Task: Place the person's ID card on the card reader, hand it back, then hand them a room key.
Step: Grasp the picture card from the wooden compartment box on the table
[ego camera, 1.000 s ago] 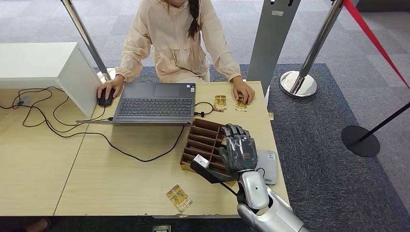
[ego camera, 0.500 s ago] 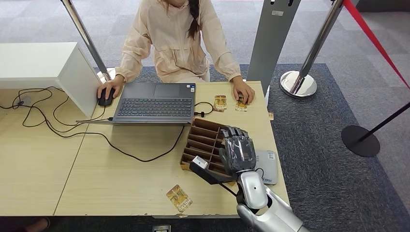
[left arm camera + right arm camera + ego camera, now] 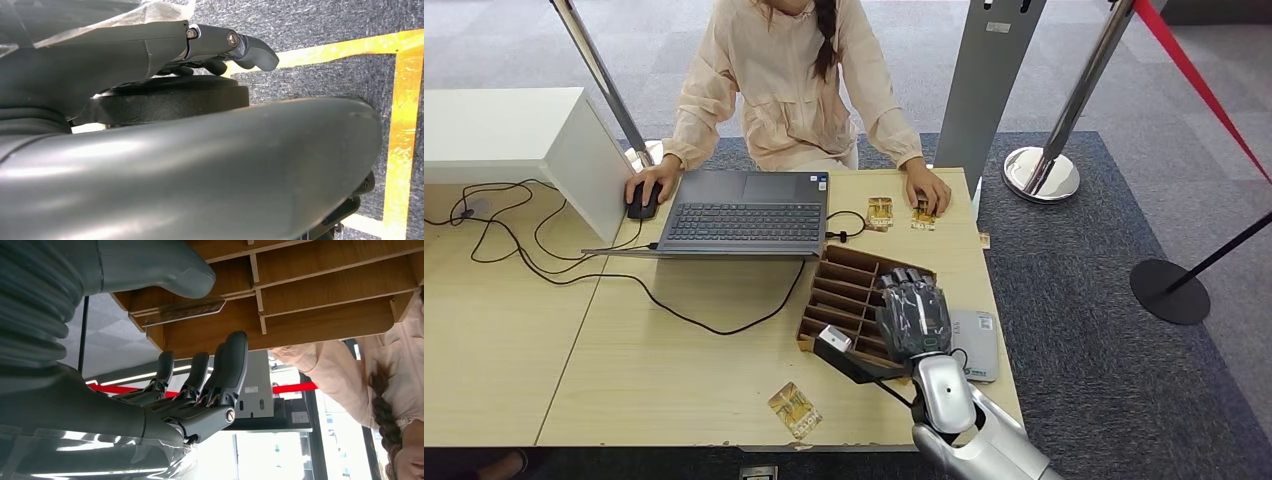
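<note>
The worktop (image 3: 674, 360) carries a laptop (image 3: 746, 212) in front of the seated person (image 3: 789, 85), and nearer the robot a wooden slotted tray (image 3: 839, 292) with a grey card reader (image 3: 977, 340) just beside it. The right hand (image 3: 912, 315) hangs over the tray's near slots, fingers apart and holding nothing — the right wrist view shows a card (image 3: 182, 311) lying in a slot near the thumb. Two more cards (image 3: 879, 211) lie by the person's hand (image 3: 927, 190), another at the near edge (image 3: 794, 408). Judging by this, the room-key step is in hand; next, the fingers must lower and pinch that slotted card. The left hand (image 3: 220, 45) hangs by the floor — open and holding nothing.
</note>
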Controlling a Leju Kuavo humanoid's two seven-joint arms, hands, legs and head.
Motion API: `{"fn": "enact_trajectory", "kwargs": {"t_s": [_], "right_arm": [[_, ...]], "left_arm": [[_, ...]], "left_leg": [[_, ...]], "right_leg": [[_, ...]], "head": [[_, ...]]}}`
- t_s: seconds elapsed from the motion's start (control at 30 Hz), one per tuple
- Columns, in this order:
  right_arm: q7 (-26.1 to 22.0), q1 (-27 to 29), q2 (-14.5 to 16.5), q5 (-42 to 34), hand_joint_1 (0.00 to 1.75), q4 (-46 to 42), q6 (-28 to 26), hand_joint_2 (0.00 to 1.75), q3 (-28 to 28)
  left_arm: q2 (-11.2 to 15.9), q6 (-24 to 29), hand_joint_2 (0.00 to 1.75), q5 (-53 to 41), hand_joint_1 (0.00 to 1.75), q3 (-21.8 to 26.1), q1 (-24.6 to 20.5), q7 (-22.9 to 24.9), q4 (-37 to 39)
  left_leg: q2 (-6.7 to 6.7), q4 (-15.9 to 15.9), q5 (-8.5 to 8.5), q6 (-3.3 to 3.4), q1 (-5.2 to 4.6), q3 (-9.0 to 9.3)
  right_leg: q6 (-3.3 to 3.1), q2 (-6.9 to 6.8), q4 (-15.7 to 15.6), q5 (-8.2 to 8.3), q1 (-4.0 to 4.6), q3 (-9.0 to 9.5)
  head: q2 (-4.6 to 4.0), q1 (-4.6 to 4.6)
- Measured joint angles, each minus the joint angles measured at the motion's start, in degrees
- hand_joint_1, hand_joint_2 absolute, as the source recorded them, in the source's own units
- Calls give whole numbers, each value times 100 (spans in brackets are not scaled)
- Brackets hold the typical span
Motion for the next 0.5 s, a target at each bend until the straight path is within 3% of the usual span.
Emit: {"fn": "enact_trajectory", "kwargs": {"t_s": [0.5], "right_arm": [[47, -7, -9, 35, 89, -63, 68, 175, 79]], "left_arm": [[8, 3, 0, 123, 0, 65, 9, -142, 0]], "left_leg": [[0, 0, 0, 0, 0, 0]], "right_leg": [[0, 0, 0, 0, 0, -1]], "head": [[0, 0]]}}
